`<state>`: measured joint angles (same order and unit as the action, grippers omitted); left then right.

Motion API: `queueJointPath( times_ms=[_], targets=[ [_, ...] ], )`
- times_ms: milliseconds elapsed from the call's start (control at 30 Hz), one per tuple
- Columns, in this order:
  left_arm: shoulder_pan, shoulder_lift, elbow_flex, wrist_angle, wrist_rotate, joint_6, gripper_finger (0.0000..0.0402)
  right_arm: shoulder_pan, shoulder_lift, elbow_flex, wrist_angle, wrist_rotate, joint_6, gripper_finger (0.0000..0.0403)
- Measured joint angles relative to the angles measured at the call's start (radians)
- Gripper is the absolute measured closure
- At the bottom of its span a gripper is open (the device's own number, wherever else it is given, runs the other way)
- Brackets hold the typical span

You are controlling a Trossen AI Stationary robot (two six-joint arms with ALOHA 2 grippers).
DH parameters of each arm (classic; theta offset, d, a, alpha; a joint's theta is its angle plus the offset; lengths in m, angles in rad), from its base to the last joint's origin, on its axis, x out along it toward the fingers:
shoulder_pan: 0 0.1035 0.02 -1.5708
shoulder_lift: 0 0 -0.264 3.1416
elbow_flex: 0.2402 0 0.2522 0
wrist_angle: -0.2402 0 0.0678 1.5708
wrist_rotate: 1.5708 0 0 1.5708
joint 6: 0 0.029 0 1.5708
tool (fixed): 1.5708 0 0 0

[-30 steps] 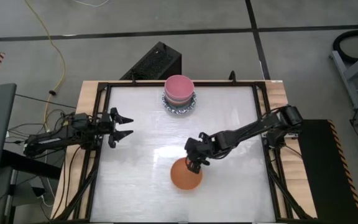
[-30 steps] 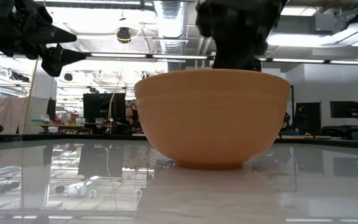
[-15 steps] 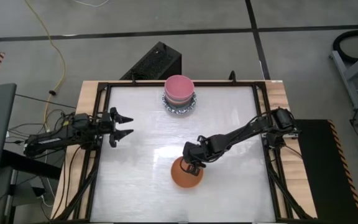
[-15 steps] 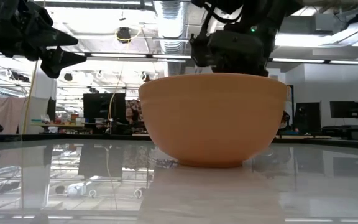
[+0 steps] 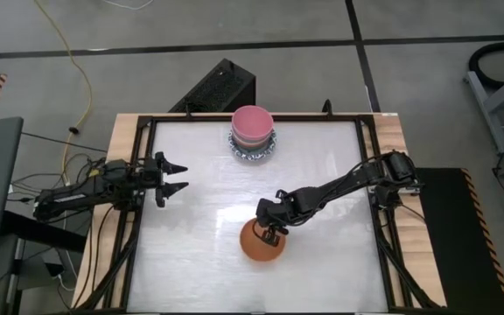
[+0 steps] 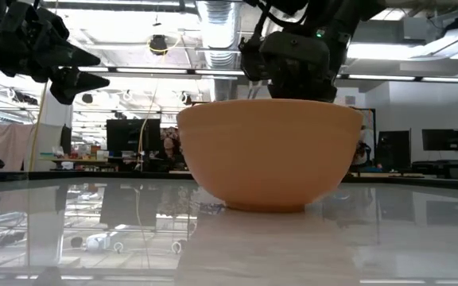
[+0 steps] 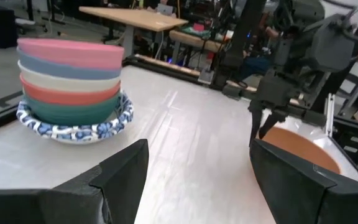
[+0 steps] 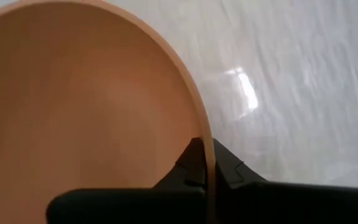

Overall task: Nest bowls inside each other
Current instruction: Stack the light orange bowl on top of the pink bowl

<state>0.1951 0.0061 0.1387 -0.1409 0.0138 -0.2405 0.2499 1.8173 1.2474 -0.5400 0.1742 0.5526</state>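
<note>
My right gripper [image 8: 205, 167] is pinched shut on the orange bowl's [image 5: 261, 244] rim at the table's [image 5: 199, 262] near middle. Next, I judge, comes lifting it toward the nested stack [image 5: 252, 134] at the far edge. My left gripper [image 5: 175, 176] waits spread wide, empty. Lower stacked bowls are mostly hidden.

We see one bowl [image 5: 262, 245] alone near the table's [image 5: 199, 262] front edge, and a stack of bowls [image 5: 252, 133] well apart at the back edge.
</note>
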Motion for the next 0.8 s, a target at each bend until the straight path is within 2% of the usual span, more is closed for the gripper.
queueJointPath(
  times_ms=[233, 400, 600, 800],
  targets=[
    [0.000, 0.000, 0.000, -0.038, -0.008, 0.000, 0.0131, -0.067, 0.002, 0.007, 0.000, -0.091, 0.004, 0.0394],
    [0.000, 0.000, 0.000, -0.043, -0.024, 0.013, 0.0131, -0.140, 0.004, 0.070, -0.015, -0.094, -0.012, 0.0393],
    [0.000, 0.000, 0.000, -0.089, -0.099, 0.034, 0.0131, -0.230, 0.004, 0.231, -0.055, -0.140, -0.018, 0.0393],
    [0.000, 0.000, 0.000, -0.097, -0.134, 0.041, 0.0131, -0.296, 0.003, 0.468, -0.142, -0.116, -0.161, 0.0393]
  ],
)
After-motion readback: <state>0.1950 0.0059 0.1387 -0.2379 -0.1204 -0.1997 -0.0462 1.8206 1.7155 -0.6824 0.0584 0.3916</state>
